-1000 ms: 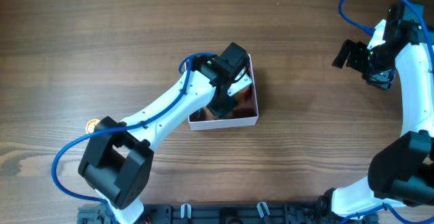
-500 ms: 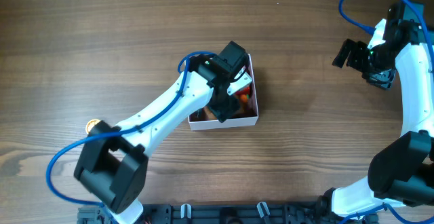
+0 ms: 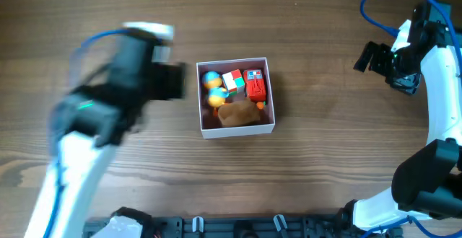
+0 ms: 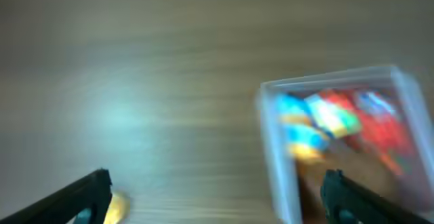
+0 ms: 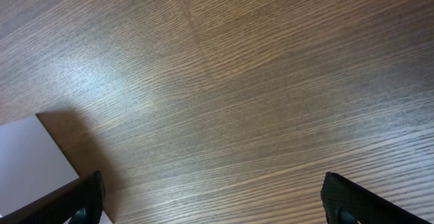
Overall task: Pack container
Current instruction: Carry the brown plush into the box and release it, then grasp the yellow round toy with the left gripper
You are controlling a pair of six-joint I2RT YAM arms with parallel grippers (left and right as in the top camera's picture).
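Observation:
The container (image 3: 201,101), a square white-walled box with a pink inside, sits mid-table. It holds several small toys: blue-and-yellow balls (image 3: 212,79), a white, green and red cube (image 3: 232,81), a red block (image 3: 255,86) and a brown piece (image 3: 238,113). My left gripper (image 3: 167,81) is blurred with motion just left of the box, above the table. In the left wrist view it (image 4: 217,207) stands open and empty, with the container's wall (image 4: 274,149) to the right. My right gripper (image 3: 369,58) hangs open and empty at the far right, over bare wood (image 5: 213,200).
A small yellow object (image 4: 116,207) lies on the wood by my left finger. A white flat surface (image 5: 34,159) shows at the lower left of the right wrist view. The black rail (image 3: 238,227) runs along the table's front edge.
My left gripper has opened and swung quickly out of the container to the left, so the toys inside now show. The right arm has not moved.

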